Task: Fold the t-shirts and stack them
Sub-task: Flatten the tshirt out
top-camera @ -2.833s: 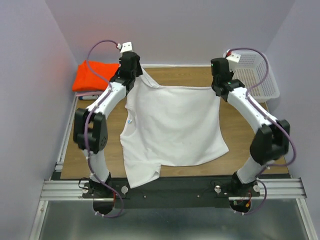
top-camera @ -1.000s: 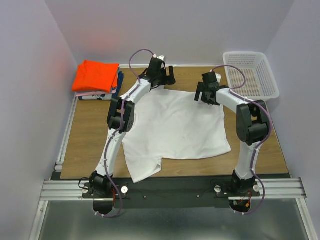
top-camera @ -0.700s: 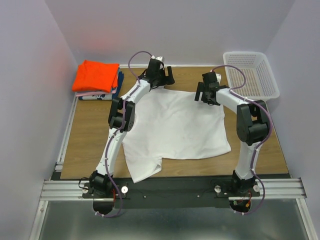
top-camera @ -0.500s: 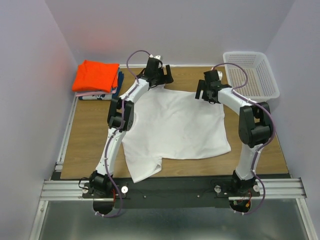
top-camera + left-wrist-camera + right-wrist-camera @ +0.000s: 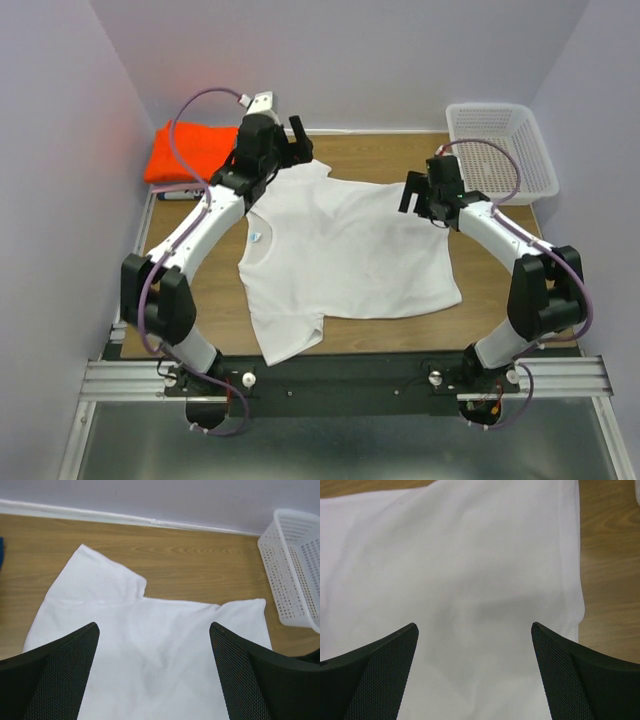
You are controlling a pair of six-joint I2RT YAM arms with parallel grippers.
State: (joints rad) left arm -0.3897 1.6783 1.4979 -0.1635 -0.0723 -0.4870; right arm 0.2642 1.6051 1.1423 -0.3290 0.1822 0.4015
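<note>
A plain white t-shirt [image 5: 345, 250] lies spread flat on the wooden table, with its collar and a small label [image 5: 258, 238] at the left. My left gripper [image 5: 298, 140] hovers open above the shirt's far left sleeve; in the left wrist view [image 5: 154, 627] nothing sits between its fingers, only the shirt [image 5: 150, 645] below. My right gripper [image 5: 415, 192] is open over the far right corner, with white cloth [image 5: 470, 580] under its empty jaws [image 5: 474, 626]. A folded orange t-shirt [image 5: 185, 150] lies at the back left, partly behind the left arm. A dark blue edge [image 5: 1, 555] shows at the left.
A white mesh basket [image 5: 535, 170] stands at the back right corner, also visible in the left wrist view [image 5: 295, 570]. Purple walls close in the table on three sides. A black rail with the arm bases runs along the near edge [image 5: 340, 375].
The left arm has swung out to the left and its gripper has risen slightly. The right gripper has drifted slightly left and nearer. The shirt's left sleeve and collar now show.
</note>
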